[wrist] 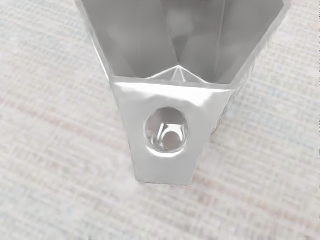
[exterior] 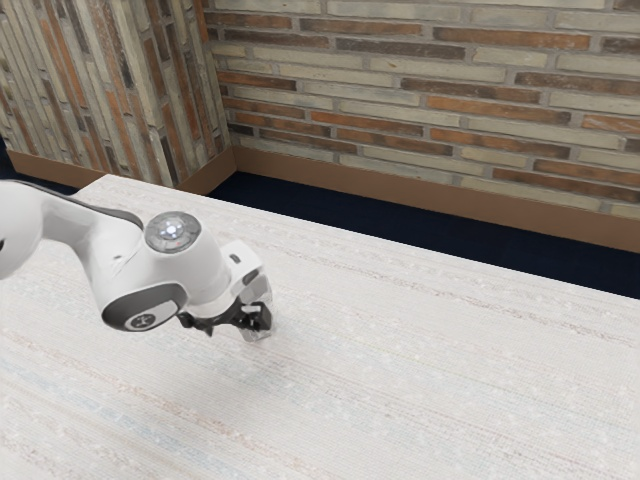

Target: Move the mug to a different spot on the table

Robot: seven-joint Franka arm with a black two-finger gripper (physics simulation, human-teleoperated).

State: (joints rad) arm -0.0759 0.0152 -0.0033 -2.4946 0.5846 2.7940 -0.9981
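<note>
1. Exterior view: the table (exterior: 450, 360) is a broad, pale slab with a fine streaked grain like whitewashed wood. Behind it is a brick wall (exterior: 420, 90) in reds and greys, a tan baseboard (exterior: 430, 195) and a dark blue floor (exterior: 470, 240).
2. Exterior view: the arm (exterior: 130, 262) is smooth glossy white with rounded joint housings. It comes in from the exterior view's left and bends down, so its hand sits low over the table.
3. Exterior view: the black gripper (exterior: 245, 320) is right at the mug (exterior: 262, 328), a small clear, glassy vessel standing on the table in the near-left part of the tabletop. The hand covers most of it. I cannot tell whether the gripper is open or closed on the mug.
4. Wrist view: the mug is directly under the hand, seen from above. It is silvery-clear with flat, angular facets meeting in sharp creases and a hollow grey interior.
5. Wrist view: its handle (wrist: 165, 160) is a broad, tapering slab pierced by a rounded hole, shiny with soft highlights. It juts out over the woven-looking pale tabletop.
</note>
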